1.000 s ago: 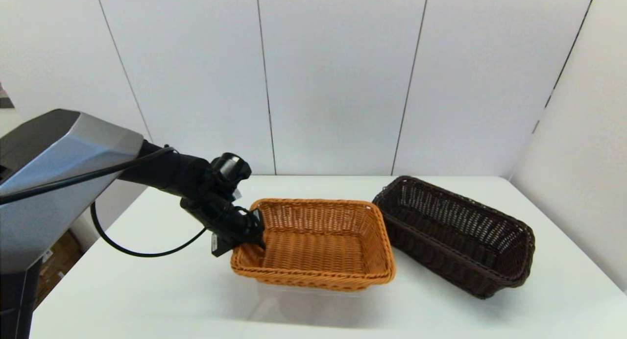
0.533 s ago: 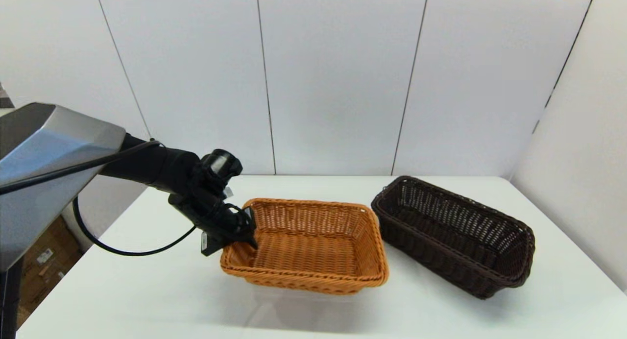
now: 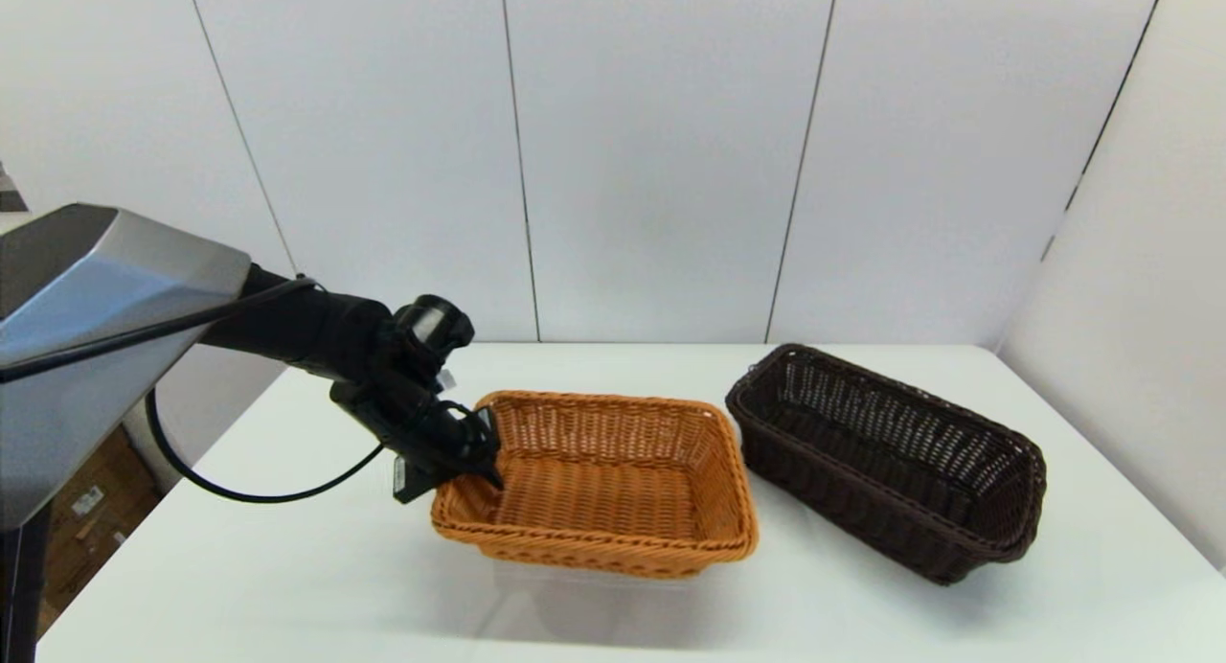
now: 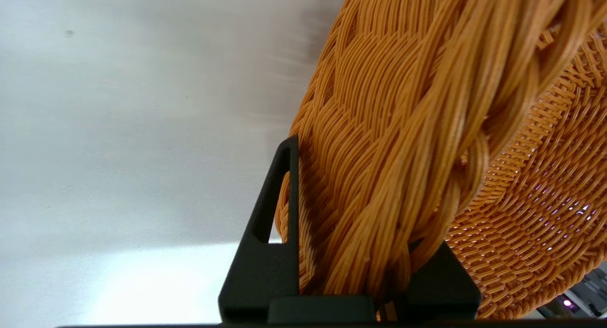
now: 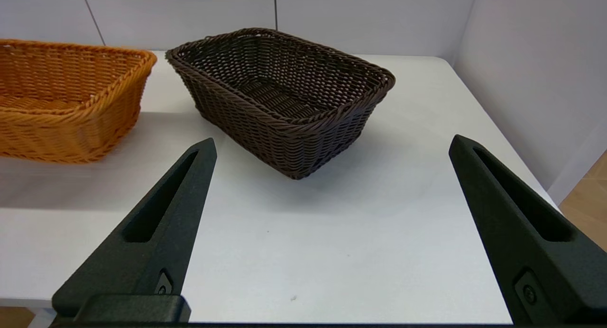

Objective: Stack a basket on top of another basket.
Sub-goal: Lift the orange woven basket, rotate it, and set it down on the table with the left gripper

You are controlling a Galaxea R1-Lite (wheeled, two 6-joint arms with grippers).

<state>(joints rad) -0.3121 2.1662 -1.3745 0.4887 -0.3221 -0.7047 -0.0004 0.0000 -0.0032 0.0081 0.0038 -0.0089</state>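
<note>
Left claw mid-left of frame, pinching braided rim of tan basket at its left end; that end tilted up off white bench. Tan basket centre frame, rectangular, tight weave. Dark basket right of centre, flat on bench, open-weave sides, just beside tan one. Right claw spread wide, low before dark basket.

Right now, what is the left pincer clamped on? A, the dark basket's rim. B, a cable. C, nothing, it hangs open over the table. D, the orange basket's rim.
D: the left pincer is shut on the braided rim of the orange basket, at its left end.
</note>
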